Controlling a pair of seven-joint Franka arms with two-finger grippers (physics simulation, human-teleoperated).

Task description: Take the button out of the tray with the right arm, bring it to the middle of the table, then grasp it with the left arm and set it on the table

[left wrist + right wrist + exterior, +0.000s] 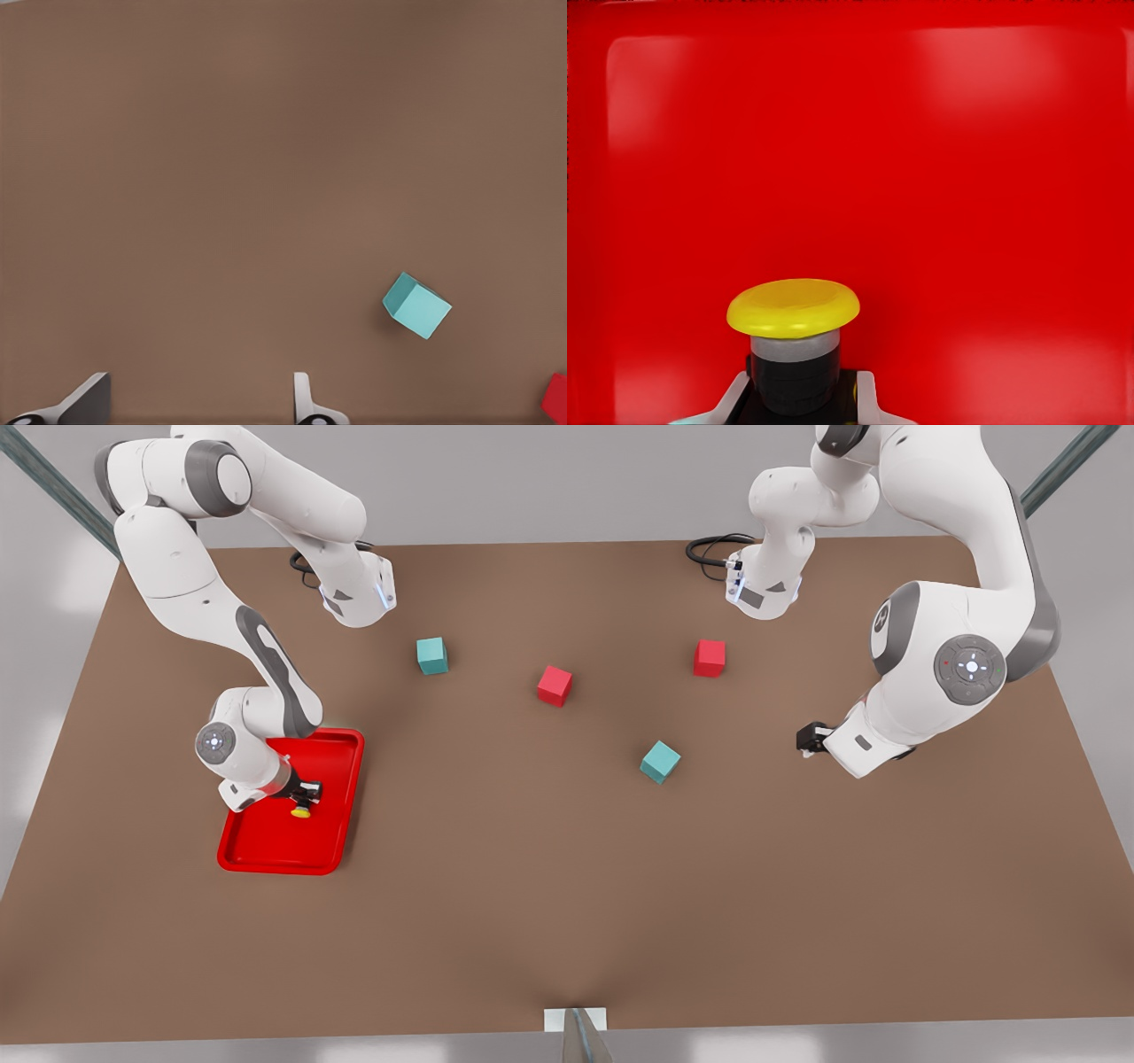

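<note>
The red tray point(341, 797) lies on the table point(567, 921) near its edge on the front view's left, roughly midway along that edge, with bare brown surface between it and the near edge. The right arm bends down over the tray; the right gripper point(304, 792) sits low inside it, its fingers point(866, 398) clamped on the dark body of the button point(301, 810), whose yellow cap point(793, 307) stands clear of the fingertips above the tray floor.

The left arm waits near the table's edge on the front view's right, elbow raised; the left gripper point(808, 738) hangs over bare table, fingers point(306, 403) apart.

Four cubes ring the middle: a teal cube point(431, 655) and a red cube point(710, 658) toward the far edge, another red cube point(555, 685) between them, a second teal cube point(660, 762) nearer the left gripper. The near half of the table lies open
</note>
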